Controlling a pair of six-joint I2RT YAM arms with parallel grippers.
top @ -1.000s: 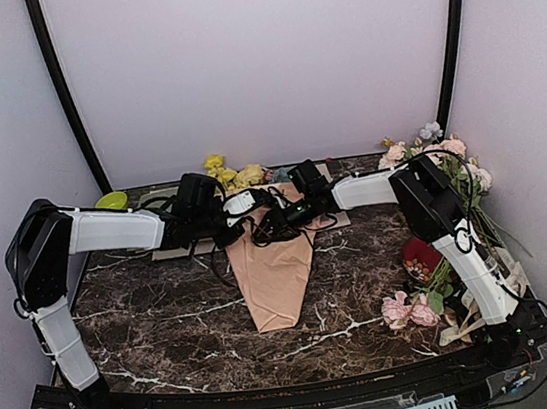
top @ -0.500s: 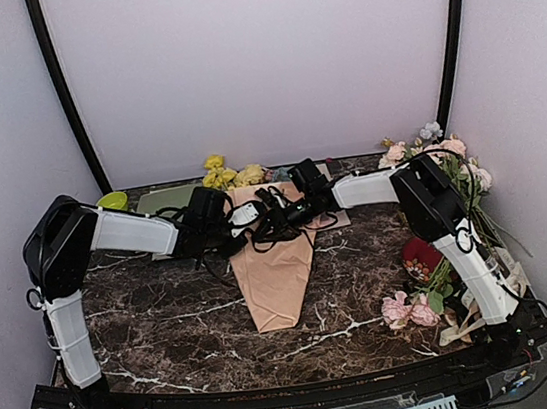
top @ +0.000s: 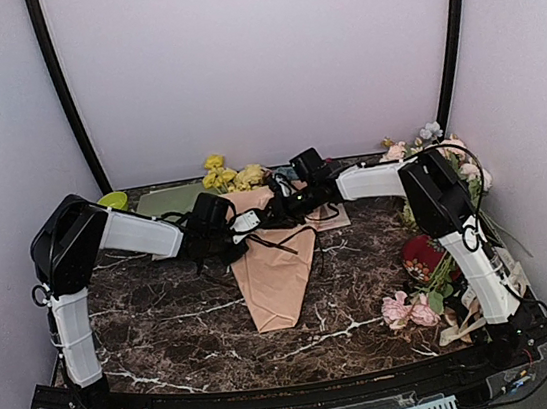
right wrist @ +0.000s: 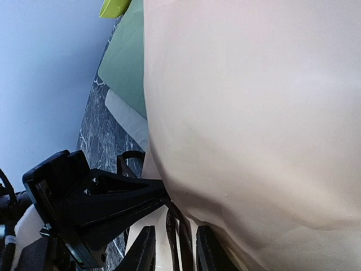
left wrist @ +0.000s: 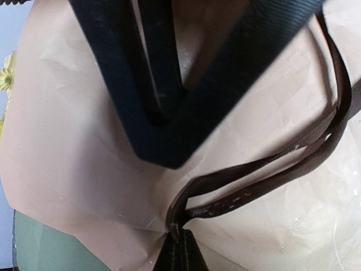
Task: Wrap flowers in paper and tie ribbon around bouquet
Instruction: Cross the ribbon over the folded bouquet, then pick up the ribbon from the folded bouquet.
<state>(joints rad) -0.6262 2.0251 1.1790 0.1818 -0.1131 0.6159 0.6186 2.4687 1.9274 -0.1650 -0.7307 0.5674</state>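
L claw [left wrist: 176, 244], still clamped on ribbon [left wrist: 237, 196], moved closer to bouquet [top: 275, 280]; R claw [right wrist: 174, 249] tips apart, ribbon betw. them.

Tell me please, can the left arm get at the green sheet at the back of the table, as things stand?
Probably not at once. The green sheet lies uncovered close by, but the left gripper is shut on the ribbon, so it would have to let go first.

High rear overview, two close wrist views, the bouquet [top: 274, 270] common to all.
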